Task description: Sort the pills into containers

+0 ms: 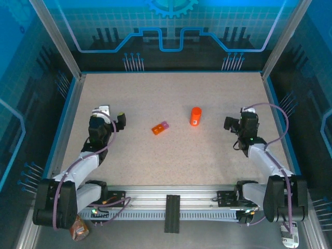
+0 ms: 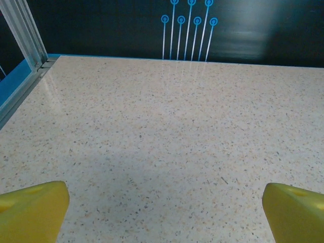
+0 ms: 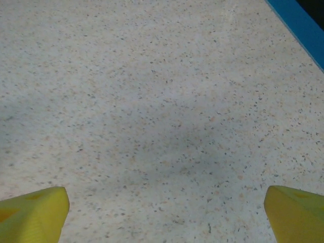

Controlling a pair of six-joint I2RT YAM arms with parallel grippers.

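The flat compartment box (image 1: pixel 160 127), orange with a pink-purple end, lies on the speckled table (image 1: pixel 171 155) near its middle. An upright orange bottle (image 1: pixel 195 116) stands a little to its right. No loose pills can be made out. My left gripper (image 1: pixel 106 115) hovers at the left side of the table, well left of the box, open with bare table between its yellow fingers (image 2: pixel 33 210). At the right side my right gripper (image 1: pixel 239 122) is open too, right of the bottle, its yellow fingers (image 3: pixel 33 212) wide apart over bare table.
A blue-edged frame rail (image 1: pixel 67 111) borders the table at the left, and another (image 1: pixel 280 114) at the right. The dark back wall (image 2: pixel 202 30) rises beyond the far edge. A metal post (image 2: pixel 25 35) stands at the far left corner.
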